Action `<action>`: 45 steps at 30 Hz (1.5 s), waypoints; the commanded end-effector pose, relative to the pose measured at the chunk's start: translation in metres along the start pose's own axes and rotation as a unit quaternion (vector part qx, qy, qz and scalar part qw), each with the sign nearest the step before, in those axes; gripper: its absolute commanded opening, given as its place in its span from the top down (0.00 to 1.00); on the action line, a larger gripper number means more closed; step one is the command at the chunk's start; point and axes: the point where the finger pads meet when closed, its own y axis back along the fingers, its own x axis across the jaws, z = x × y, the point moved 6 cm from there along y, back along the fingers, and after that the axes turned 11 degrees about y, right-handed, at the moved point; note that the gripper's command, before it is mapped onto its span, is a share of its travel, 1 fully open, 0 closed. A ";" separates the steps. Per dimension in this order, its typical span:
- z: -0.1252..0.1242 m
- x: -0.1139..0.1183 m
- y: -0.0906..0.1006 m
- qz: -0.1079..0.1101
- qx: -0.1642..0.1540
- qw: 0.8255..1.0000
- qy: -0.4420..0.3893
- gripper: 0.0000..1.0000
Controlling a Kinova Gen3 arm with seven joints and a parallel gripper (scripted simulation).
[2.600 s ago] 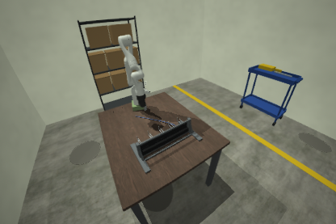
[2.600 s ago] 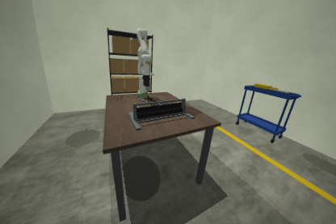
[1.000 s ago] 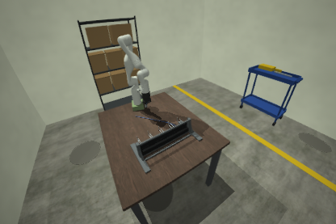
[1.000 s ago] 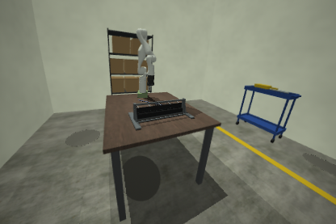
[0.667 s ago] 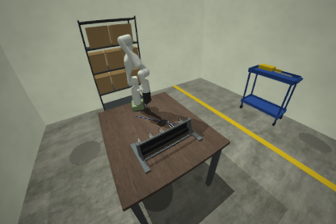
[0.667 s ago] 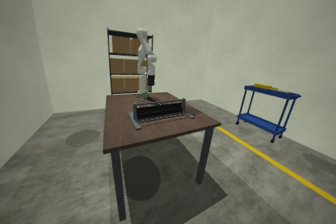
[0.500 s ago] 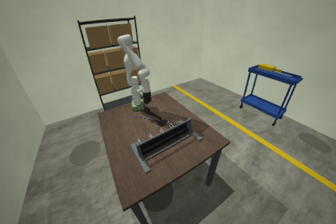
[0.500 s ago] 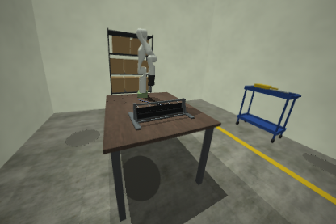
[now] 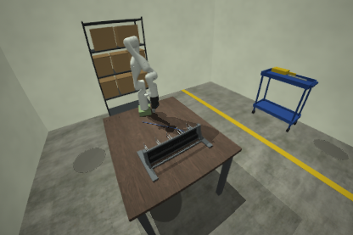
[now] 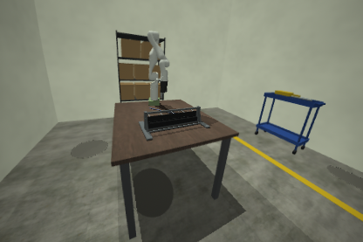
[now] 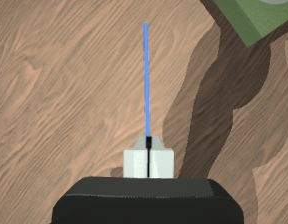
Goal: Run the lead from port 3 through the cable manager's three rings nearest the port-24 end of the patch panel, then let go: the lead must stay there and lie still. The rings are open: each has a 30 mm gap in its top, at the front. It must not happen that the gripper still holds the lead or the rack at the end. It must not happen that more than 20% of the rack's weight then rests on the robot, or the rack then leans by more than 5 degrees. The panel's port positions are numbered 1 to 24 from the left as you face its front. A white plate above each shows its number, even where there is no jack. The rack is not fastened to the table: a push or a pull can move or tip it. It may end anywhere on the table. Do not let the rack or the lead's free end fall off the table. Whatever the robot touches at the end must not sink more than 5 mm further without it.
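Note:
My gripper (image 9: 154,110) (image 10: 164,93) (image 11: 148,150) is shut and empty, above the table near the arm's base. The blue lead (image 9: 149,123) (image 11: 146,75) lies on the table. In the wrist view it runs straight up from behind the fingertips to its free end; it is below the fingers, not between them. In the top view it runs to the rack (image 9: 149,173) (image 10: 148,135). Small pale rings (image 9: 158,142) stand along the rack's side that faces the arm. No lead can be made out in them. Port numbers cannot be read.
The rack stands across the wooden table (image 9: 123,182) (image 10: 126,146), with feet at both ends. The green base block (image 9: 144,111) (image 10: 154,102) (image 11: 250,30) of the arm is close beside the gripper. A blue cart (image 9: 277,114) and shelving (image 9: 95,51) stand away from the table.

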 end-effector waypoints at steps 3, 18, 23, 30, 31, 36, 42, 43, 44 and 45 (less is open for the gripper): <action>0.001 0.000 0.001 -0.003 -0.002 1.000 0.011 1.00; 0.001 0.000 0.001 -0.003 -0.002 1.000 0.011 0.33; 0.001 0.000 0.001 -0.003 -0.002 1.000 0.011 0.33; 0.001 0.000 0.001 -0.003 -0.002 1.000 0.011 0.33; 0.001 0.000 0.001 -0.003 -0.002 1.000 0.011 0.33; 0.001 0.000 0.001 -0.003 -0.002 1.000 0.011 0.33; 0.001 0.000 0.000 -0.003 -0.002 1.000 0.011 0.33; 0.001 0.000 0.000 -0.003 -0.002 1.000 0.011 0.33; 0.001 0.000 0.000 -0.003 -0.002 1.000 0.011 0.33; 0.001 0.000 0.000 -0.003 -0.003 1.000 0.011 0.33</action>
